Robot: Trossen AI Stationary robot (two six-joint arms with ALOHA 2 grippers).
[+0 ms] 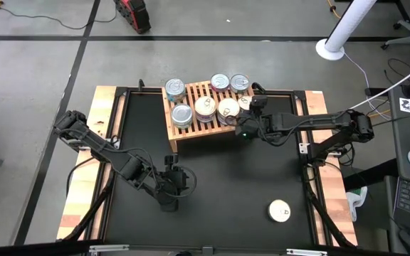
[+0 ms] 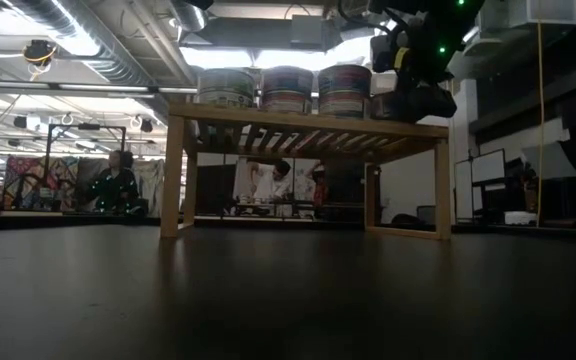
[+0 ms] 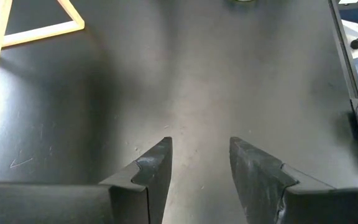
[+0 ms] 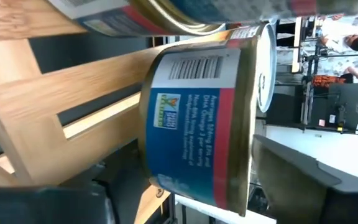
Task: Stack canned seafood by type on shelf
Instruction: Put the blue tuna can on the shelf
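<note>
1. Reaching over the right end of the shelf (image 1: 191, 107), my right tool (image 1: 250, 102) brackets a blue-and-red-labelled tin (image 4: 207, 124) standing on the slats; its fingers (image 4: 297, 171) sit on either side of the tin, and whether they press it or stand clear I cannot tell.
2. Seven tins sit on the shelf, which stands at the table's (image 1: 219, 185) far edge: three along its back, four along its front.
3. One white-lidded tin (image 1: 279, 211) lies alone near the table's near right corner.
4. My left tool (image 3: 199, 163) hangs low over bare table towards the near edge, left of centre, its fingers parted and holding nothing.
</note>
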